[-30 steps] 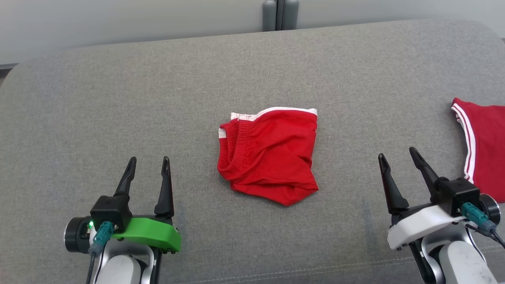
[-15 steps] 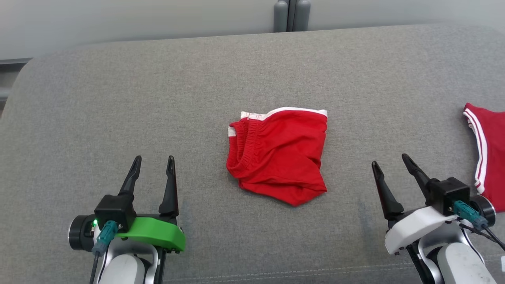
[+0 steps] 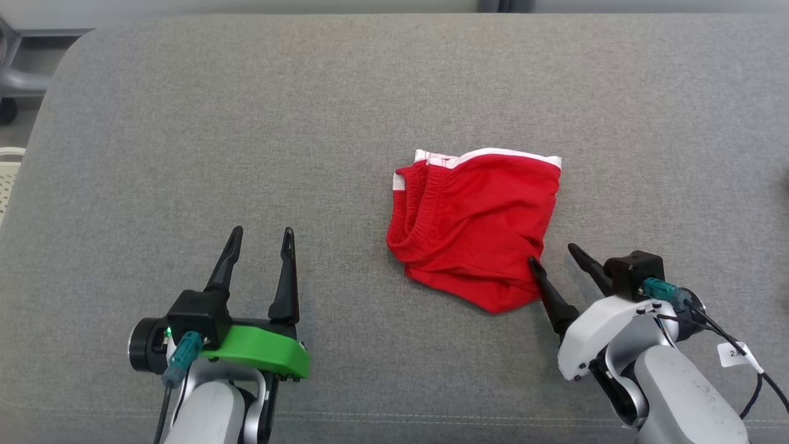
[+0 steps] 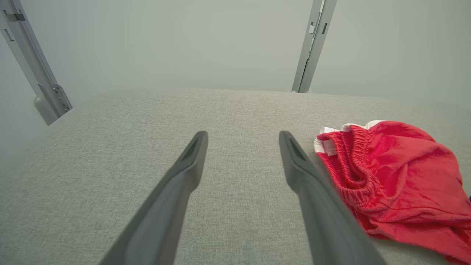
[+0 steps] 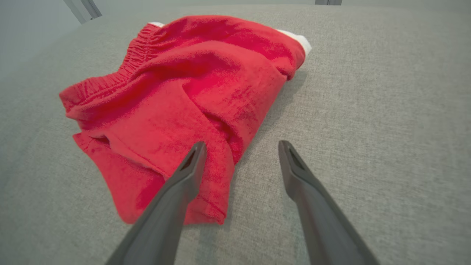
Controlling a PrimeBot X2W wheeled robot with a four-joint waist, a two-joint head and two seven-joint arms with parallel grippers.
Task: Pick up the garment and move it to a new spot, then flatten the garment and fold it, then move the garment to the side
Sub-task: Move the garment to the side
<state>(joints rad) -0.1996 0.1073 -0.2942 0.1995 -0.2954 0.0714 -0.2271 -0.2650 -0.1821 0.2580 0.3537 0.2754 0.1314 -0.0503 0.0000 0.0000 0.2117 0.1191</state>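
Garment (image 3: 474, 228) edge at right jaws

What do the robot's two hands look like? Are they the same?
Nearly. Each has two long, dark, tapering fingers, a black block with a teal plug, and a pale forearm. The left gripper wears a green cover; the right gripper a white cover, plus black cables and a white tag.
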